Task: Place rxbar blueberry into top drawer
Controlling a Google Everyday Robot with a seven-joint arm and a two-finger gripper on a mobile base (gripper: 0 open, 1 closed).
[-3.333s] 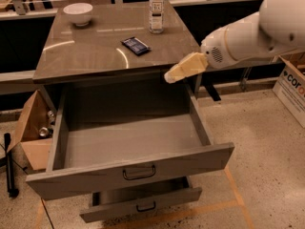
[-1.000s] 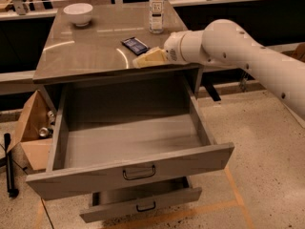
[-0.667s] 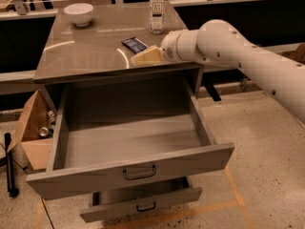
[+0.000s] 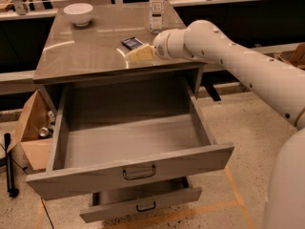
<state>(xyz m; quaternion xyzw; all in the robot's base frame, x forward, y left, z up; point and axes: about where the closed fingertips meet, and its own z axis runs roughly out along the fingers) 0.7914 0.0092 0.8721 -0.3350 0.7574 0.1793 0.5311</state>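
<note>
A: On the tabletop (image 4: 81,56), the rxbar blueberry (image 4: 132,43) lies just at eleven o'clock of the gripper (image 4: 140,53).
B: Spread or closed, I can't tell. I'd centre it over the bar and descend squarely; the top drawer (image 4: 190,162) stands open at six o'clock.

The cream-yellow gripper (image 4: 139,53) at upper centre sits beside the navy rxbar blueberry (image 4: 131,43); the top drawer (image 4: 190,160) is grey, the bowl (image 4: 78,13) white.

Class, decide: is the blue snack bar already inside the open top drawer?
No, the snack bar lies on the cabinet top, right by the robot's hand, outside the top drawer.
</note>
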